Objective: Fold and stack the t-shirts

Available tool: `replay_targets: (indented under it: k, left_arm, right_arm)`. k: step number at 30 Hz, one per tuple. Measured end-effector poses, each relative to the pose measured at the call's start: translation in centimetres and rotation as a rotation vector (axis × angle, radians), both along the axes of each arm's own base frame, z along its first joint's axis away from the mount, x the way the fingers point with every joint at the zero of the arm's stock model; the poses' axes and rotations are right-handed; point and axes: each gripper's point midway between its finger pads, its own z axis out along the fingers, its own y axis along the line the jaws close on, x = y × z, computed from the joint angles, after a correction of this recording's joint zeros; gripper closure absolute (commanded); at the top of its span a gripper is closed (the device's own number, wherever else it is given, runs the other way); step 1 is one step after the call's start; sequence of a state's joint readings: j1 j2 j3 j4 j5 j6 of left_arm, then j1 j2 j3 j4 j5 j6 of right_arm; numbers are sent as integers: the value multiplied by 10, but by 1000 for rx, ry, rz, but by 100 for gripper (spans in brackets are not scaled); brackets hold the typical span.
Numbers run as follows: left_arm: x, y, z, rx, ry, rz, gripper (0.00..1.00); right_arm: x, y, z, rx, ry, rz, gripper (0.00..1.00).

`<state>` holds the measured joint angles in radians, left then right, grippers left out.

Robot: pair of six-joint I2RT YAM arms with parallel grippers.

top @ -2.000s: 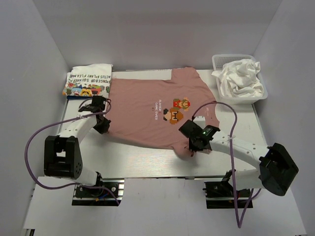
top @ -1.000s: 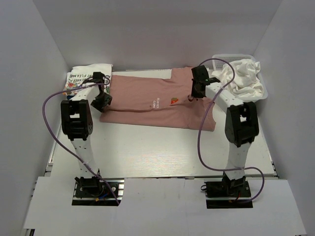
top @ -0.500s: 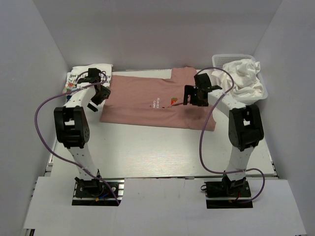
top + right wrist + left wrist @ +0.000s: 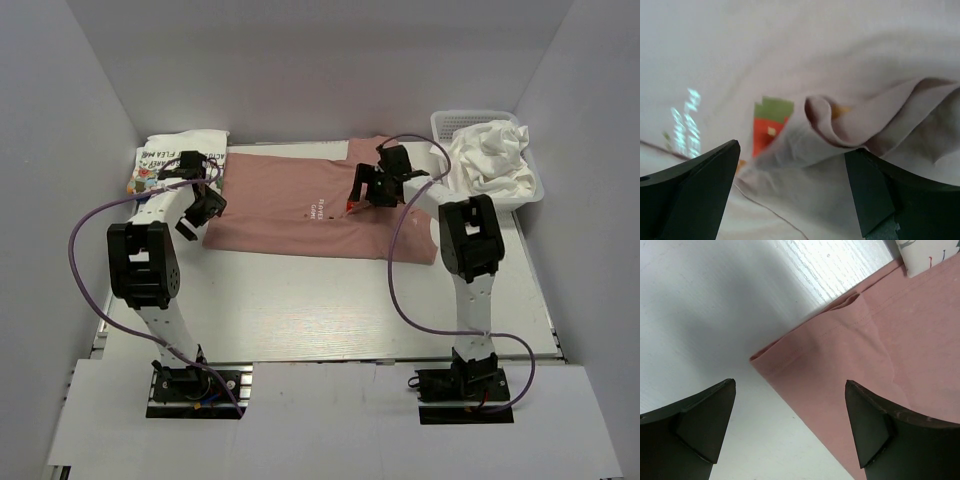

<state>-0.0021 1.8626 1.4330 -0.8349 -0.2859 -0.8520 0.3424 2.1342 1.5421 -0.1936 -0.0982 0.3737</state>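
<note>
The dusty pink t-shirt (image 4: 285, 215) lies with its near side folded over to the middle, its print (image 4: 350, 205) partly showing at the fold. A white cartoon t-shirt (image 4: 180, 160) lies folded at the back left. My left gripper (image 4: 195, 220) is open, low over the pink shirt's near-left corner (image 4: 840, 360), holding nothing; its fingertips (image 4: 715, 410) straddle the cloth edge and bare table. My right gripper (image 4: 358, 192) is open just above the rumpled top layer by the print (image 4: 772, 125), nothing between its fingers (image 4: 710, 180).
A white mesh basket (image 4: 438, 122) at the back right holds crumpled white t-shirts (image 4: 490, 155). The white table (image 4: 300, 300) is walled in on the left, right and back. A purple cable loops from each arm.
Both grippers have opened and let go of the pink shirt after carrying its near hem to the middle. The right gripper has moved left over the print; the left has drawn back to the corner.
</note>
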Motion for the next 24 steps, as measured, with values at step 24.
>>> replay_targets:
  k: [24]
  left_arm:
    - [57, -59, -7, -130, -151, -234, 0]
  right_arm:
    - [-52, -63, 45, -51, -100, -218, 10]
